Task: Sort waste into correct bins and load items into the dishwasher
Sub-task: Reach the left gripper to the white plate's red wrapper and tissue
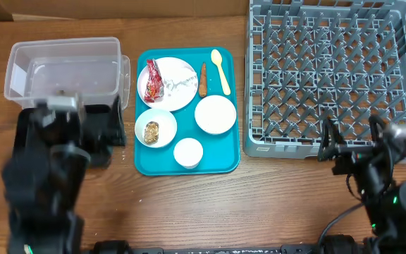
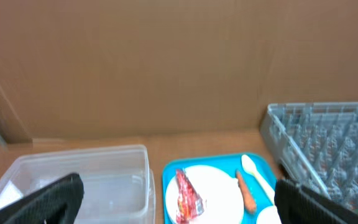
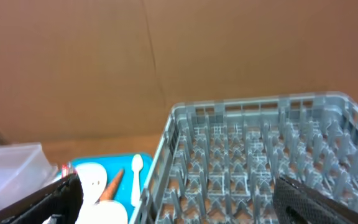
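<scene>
Both arms sat back on the near side with nothing in them. The left gripper [image 2: 178, 186] had its jaws spread wide and empty. The right gripper [image 3: 176, 183] was the same, hanging over the near edge of the grey dish rack [image 1: 330, 70].

My guess was the red wrapper [image 1: 152, 80] goes first, and that all turned on where it lay from the left hand. It was out ahead and lower down, on the white plate [image 1: 171, 67], on the side of the teal tray [image 1: 146, 159] closest to that hand. In the left wrist view it sat pretty much lined up between the two fingers.

Its long axis ran away from the hand, near to far. So jaws that open side to side would already cross it the narrow way, and I reckon it wouldn't need much wrist twist.

From the right hand the wrapper was way off to the left, across most of the tray, so the left arm was clearly the closer one.

Drop-off looked handy too. The clear tub [image 1: 62, 70] sat just ahead on the left finger's side, and the black tray [image 1: 117, 127] was mostly hidden under that arm.
</scene>
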`<state>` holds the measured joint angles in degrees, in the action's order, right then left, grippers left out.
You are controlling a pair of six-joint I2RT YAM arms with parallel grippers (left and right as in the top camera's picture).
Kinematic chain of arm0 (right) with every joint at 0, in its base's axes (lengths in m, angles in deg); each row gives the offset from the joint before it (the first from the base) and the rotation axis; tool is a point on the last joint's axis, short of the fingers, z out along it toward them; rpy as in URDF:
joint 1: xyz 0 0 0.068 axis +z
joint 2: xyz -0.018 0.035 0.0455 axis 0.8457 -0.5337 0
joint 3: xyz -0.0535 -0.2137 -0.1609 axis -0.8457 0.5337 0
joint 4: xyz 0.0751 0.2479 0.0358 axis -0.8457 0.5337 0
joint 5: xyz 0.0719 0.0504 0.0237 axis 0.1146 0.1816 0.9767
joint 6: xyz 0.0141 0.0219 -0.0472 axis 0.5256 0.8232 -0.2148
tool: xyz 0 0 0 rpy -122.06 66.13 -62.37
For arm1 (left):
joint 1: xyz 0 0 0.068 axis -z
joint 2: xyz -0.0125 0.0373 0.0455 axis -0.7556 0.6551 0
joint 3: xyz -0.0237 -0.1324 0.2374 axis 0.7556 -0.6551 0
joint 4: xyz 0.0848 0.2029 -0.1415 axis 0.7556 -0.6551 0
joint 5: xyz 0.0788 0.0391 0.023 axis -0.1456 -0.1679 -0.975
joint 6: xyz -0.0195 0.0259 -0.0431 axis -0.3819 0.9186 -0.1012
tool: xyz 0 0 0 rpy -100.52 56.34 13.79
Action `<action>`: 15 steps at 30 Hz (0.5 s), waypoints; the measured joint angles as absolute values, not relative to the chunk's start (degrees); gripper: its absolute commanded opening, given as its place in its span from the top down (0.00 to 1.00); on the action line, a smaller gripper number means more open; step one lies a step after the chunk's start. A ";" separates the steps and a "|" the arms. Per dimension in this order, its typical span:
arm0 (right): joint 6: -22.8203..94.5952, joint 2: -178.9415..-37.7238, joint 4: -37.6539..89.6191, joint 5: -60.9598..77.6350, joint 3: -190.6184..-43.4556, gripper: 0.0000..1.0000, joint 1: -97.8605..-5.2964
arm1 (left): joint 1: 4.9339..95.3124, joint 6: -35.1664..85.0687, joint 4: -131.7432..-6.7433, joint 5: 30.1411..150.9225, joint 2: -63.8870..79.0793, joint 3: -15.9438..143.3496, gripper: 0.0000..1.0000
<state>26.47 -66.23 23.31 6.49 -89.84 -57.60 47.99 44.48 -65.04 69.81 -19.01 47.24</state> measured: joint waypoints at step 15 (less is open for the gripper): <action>26.45 -88.54 36.86 9.94 -103.06 0.00 -57.60 | 47.97 44.24 -94.54 75.08 29.20 86.00 0.00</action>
<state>26.45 -88.54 36.86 9.94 -103.06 -57.60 47.97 44.24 -94.54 75.08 29.20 86.00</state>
